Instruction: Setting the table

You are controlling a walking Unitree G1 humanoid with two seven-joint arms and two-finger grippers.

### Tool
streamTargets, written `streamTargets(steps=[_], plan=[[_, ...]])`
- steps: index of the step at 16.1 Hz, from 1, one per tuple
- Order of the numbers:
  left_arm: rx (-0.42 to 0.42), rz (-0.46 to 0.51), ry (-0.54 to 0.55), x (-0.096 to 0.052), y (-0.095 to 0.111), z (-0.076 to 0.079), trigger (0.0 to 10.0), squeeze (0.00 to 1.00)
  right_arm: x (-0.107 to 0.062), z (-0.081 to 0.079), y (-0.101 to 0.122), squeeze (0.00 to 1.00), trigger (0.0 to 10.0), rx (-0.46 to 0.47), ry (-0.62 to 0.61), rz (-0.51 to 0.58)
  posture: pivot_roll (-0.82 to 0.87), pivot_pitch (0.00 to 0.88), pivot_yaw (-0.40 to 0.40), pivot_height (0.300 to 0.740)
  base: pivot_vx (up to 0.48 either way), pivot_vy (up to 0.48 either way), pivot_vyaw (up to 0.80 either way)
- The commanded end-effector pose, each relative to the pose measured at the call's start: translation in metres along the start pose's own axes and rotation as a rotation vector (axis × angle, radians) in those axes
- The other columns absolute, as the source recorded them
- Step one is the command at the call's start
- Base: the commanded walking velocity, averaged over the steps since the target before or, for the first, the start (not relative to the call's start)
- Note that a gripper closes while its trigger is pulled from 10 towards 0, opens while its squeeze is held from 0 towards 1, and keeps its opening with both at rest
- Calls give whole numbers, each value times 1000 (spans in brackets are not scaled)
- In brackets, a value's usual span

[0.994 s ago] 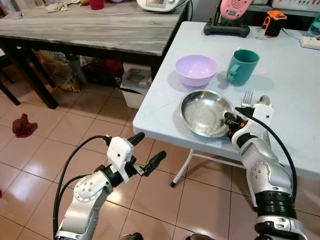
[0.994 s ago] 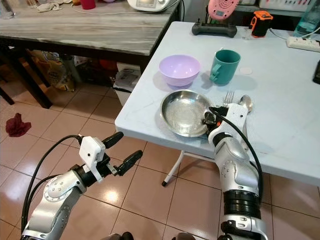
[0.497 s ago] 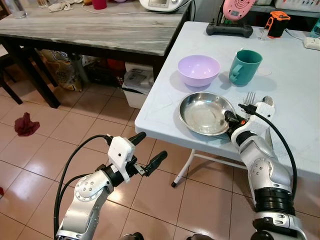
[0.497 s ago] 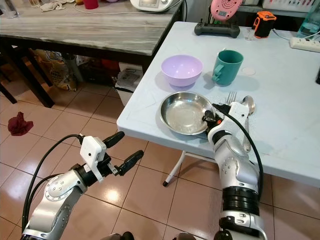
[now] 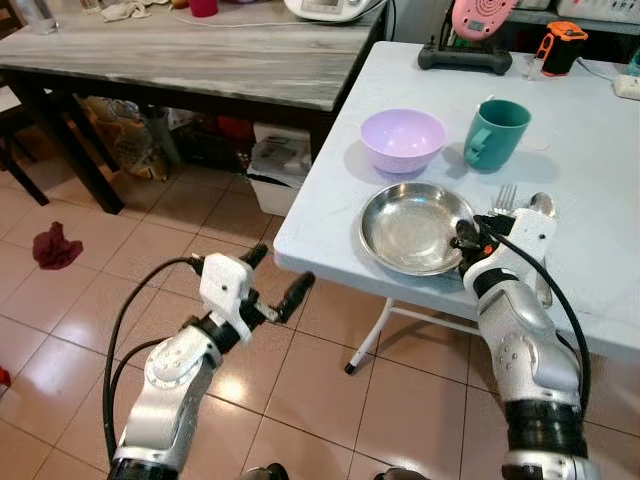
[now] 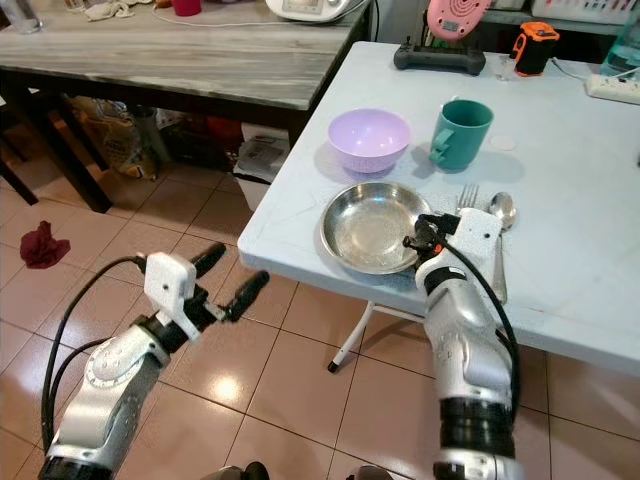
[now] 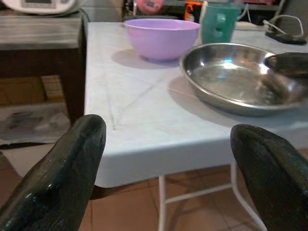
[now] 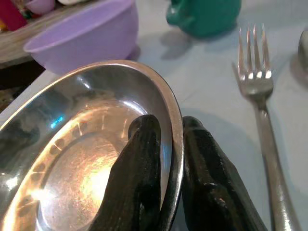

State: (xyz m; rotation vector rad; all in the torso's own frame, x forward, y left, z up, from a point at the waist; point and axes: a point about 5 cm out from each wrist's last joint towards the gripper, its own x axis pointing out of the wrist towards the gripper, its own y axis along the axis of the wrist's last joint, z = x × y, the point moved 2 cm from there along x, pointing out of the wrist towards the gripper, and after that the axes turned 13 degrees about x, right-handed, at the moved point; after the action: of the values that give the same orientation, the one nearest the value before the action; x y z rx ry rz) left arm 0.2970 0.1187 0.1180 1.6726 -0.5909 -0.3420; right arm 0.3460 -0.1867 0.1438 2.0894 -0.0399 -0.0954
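A steel plate (image 5: 412, 226) lies near the front edge of the white table (image 5: 590, 160). My right gripper (image 5: 464, 239) is shut on the plate's right rim, one finger inside and one outside (image 8: 166, 159). Behind the plate stand a lilac bowl (image 5: 402, 139) and a teal mug (image 5: 495, 133). A fork (image 5: 501, 197) and a spoon (image 5: 541, 208) lie just right of the plate. My left gripper (image 5: 268, 282) is open in the air over the floor, left of the table and below its edge; its wrist view looks across the tabletop at the plate (image 7: 240, 77).
A grey wooden table (image 5: 190, 60) stands at the left with bags and a box under it. On the white table's far side are a pink device on a black base (image 5: 470, 40), an orange tool (image 5: 557, 45). A red cloth (image 5: 55, 246) lies on the tiled floor.
My left gripper has moved closer to the table edge. The right gripper stays clamped on the plate's rim. The camera has shifted a little.
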Motion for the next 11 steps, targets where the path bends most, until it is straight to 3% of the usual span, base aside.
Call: streamTargets(steps=[1, 3, 7, 11], plan=[[-31, -26, 44, 0, -6, -8, 10000, 0, -5, -2, 2, 0, 10000, -42, -10, 37, -229, 125, 50, 740, 0, 0, -581], [-41, -23, 74, 2, -6, -11, 10000, 0, -8, -4, 5, 0, 10000, -60, -13, 65, -230, 124, 51, 740, 0, 0, -675], [-89, -5, 160, 13, -4, -21, 10000, 0, -11, -7, 13, 0, 10000, -108, -17, 123, -243, 111, 47, 740, 0, 292, -781], [-95, -1, 163, 16, -4, -20, 10000, 0, -12, -5, 16, 0, 10000, -117, -34, 145, -244, 106, 50, 740, 0, 349, -780]])
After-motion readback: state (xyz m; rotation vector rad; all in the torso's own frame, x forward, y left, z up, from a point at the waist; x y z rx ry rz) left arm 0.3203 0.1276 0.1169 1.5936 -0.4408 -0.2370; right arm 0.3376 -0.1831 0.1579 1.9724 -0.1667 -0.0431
